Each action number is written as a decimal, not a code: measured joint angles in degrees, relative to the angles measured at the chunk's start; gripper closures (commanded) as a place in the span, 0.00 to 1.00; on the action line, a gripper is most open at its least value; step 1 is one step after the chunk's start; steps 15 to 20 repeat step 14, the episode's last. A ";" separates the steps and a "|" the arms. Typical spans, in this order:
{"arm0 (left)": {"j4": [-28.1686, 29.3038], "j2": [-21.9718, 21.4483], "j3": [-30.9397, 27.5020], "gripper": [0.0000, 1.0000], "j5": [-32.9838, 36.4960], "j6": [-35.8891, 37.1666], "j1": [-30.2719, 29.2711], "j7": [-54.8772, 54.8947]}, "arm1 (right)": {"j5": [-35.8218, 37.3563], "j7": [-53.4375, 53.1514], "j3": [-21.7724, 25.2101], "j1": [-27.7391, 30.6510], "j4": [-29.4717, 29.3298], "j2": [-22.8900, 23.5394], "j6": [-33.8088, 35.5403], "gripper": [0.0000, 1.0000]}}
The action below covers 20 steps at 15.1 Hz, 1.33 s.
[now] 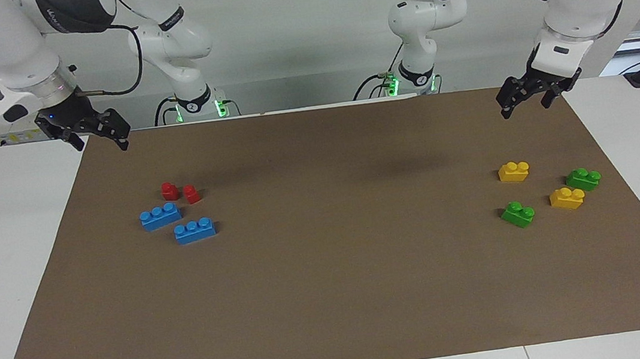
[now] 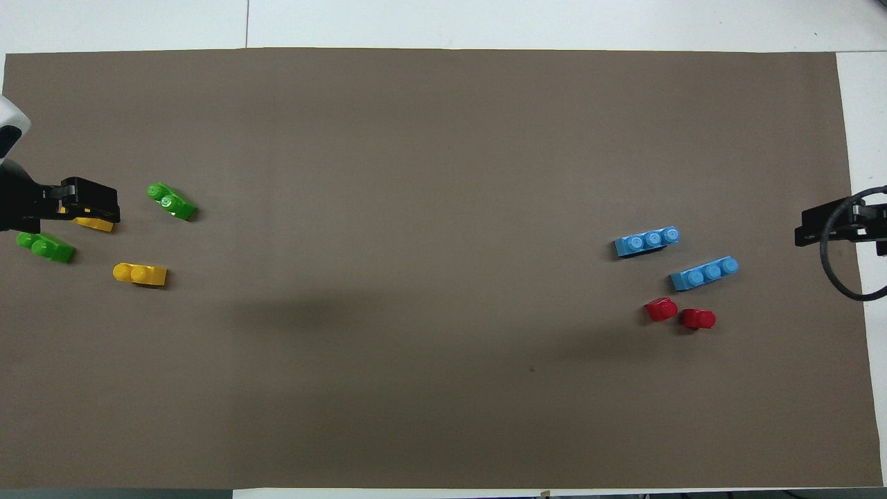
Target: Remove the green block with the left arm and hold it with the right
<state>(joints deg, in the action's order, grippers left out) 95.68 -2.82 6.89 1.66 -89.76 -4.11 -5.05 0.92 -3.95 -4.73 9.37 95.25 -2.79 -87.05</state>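
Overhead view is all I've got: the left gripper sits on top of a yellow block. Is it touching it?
Observer: No. The facing view shows the left gripper high in the air, and that yellow block lies uncovered on the mat.
Operator: Holding anything?
Observer: Nothing. It is open and empty.
Operator: Green ones untouched, then?
Observer: Yes. The green block beside that yellow block and the other green block both lie on the mat, well below the gripper.
Operator: Right gripper? Only its tip shows here.
Observer: The right gripper is raised too, open and empty, over the mat's edge at the right arm's end.
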 measured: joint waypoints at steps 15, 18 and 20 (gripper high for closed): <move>-1.00 -0.36 -0.28 0.00 -3.19 1.98 -0.04 4.03 | 0.02 0.00 0.04 0.02 -0.43 0.49 0.00 0.00; -1.00 -0.36 -0.28 0.00 -3.19 1.98 -0.04 4.03 | 0.02 0.00 0.04 0.02 -0.43 0.49 0.00 0.00; -1.00 -0.36 -0.28 0.00 -3.19 1.98 -0.04 4.03 | 0.02 0.00 0.04 0.02 -0.43 0.49 0.00 0.00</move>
